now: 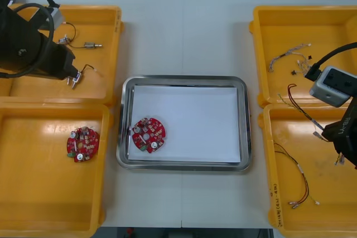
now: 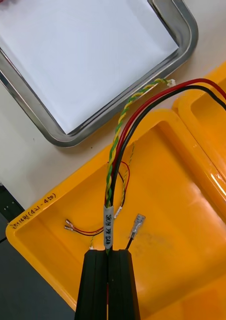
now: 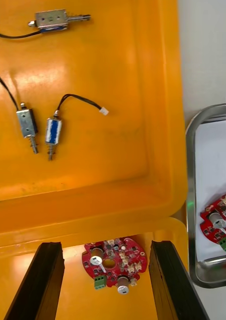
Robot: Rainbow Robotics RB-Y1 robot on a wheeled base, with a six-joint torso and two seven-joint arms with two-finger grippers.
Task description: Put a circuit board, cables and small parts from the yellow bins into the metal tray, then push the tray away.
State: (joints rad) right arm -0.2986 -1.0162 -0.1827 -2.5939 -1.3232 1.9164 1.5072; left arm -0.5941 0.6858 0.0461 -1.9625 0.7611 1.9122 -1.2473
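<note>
The right gripper (image 2: 108,254) is clamped on a cable bundle (image 2: 124,135) of red, black and a twisted yellow-green strand; its wrist view shows the bundle running from the fingertips out over the rim of the near right bin (image 2: 42,220) toward a corner of the metal tray (image 2: 67,135), above a thin red cable (image 2: 85,230) on the bin floor; the front view places this gripper (image 1: 341,135) right of the tray, at the seam between the two right bins. The left gripper (image 3: 105,245) stands wide open left of the tray; between its fingers, lower down, a circuit board (image 3: 111,261) lies in the near left bin (image 1: 33,193); beyond it, three small metal parts (image 3: 52,131) rest in the far left bin (image 3: 118,75). A second board (image 1: 149,135) lies in the tray's near left corner; white floor lies open to its right.
</note>
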